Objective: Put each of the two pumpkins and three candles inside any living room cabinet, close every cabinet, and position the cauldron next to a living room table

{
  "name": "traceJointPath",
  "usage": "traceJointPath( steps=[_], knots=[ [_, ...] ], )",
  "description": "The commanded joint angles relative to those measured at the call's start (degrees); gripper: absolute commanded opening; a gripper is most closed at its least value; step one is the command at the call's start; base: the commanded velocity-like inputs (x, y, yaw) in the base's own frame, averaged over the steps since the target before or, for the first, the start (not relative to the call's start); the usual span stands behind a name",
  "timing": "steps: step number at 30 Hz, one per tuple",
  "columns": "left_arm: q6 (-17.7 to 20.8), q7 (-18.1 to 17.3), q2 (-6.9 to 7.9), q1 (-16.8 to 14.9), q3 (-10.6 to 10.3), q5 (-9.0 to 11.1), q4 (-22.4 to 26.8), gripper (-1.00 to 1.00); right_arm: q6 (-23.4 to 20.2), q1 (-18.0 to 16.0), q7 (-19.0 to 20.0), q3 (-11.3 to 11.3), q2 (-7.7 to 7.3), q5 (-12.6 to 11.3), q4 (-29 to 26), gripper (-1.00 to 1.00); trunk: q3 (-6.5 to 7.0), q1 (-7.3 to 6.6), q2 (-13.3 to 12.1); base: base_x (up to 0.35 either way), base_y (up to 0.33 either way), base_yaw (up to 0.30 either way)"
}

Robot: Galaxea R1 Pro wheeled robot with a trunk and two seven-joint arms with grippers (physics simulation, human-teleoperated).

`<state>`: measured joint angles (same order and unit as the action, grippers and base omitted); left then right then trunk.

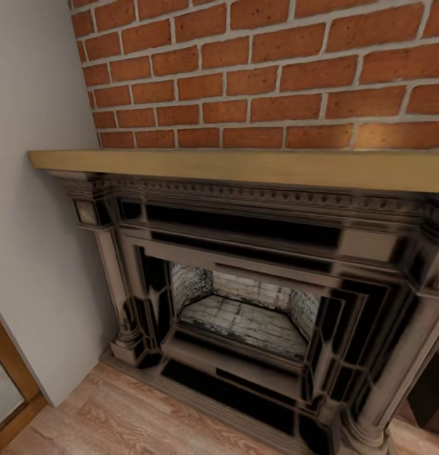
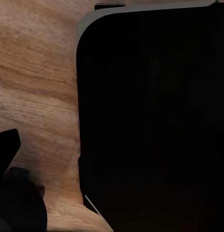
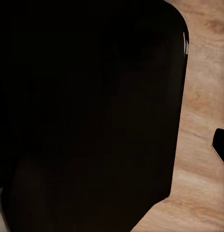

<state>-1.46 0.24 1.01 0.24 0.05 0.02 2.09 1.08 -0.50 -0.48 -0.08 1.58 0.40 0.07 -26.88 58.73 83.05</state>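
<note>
Head view: one fireplace [image 1: 245, 303], one mantel shelf [image 1: 245, 167].

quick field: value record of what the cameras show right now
setting: fireplace against a red brick wall
mantel: bare tan wooden shelf over a dark ornate surround
firebox: pale brick inside, nothing burning
floor: light wood planks
left side: grey wall, wood-framed door edge at the lower corner
wrist views: dark rounded panel above wood floor
task things: none here; robot seems in transit
</note>
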Motion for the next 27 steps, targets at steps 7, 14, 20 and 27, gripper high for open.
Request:
traceJointPath(
  steps=[7, 14, 20, 27],
  knots=[
    [-0.04, 0.11, 0.94, 0.03, -0.01, 0.01, 0.10, 1.00, 0.10, -0.03, -0.05, -0.01, 0.00, 0.04, 0.02, 1.00, -0.05, 0.00, 0.02, 0.000, -0.004, 0.281],
    [-0.04, 0.11, 1.01, 0.03, 0.02, 0.06, 0.11, 1.00, 0.35, -0.03, -0.05, -0.01, 0.01, 0.06, 0.02, 1.00, -0.05, 0.00, 0.02, 0.000, 0.000, 0.281],
    [-0.04, 0.11, 1.07, 0.03, 0.06, 0.06, 0.11, 1.00, 0.74, -0.03, -0.05, -0.01, 0.01, 0.12, 0.10, 1.00, -0.05, 0.00, 0.02, 0.000, 0.000, 0.281],
    [-0.05, 0.11, 1.06, 0.03, 0.07, 0.06, 0.11, 1.00, 0.77, -0.03, -0.05, -0.01, 0.01, 0.19, 0.11, 1.00, -0.05, 0.00, 0.02, 0.000, 0.000, 0.281]
  ],
)
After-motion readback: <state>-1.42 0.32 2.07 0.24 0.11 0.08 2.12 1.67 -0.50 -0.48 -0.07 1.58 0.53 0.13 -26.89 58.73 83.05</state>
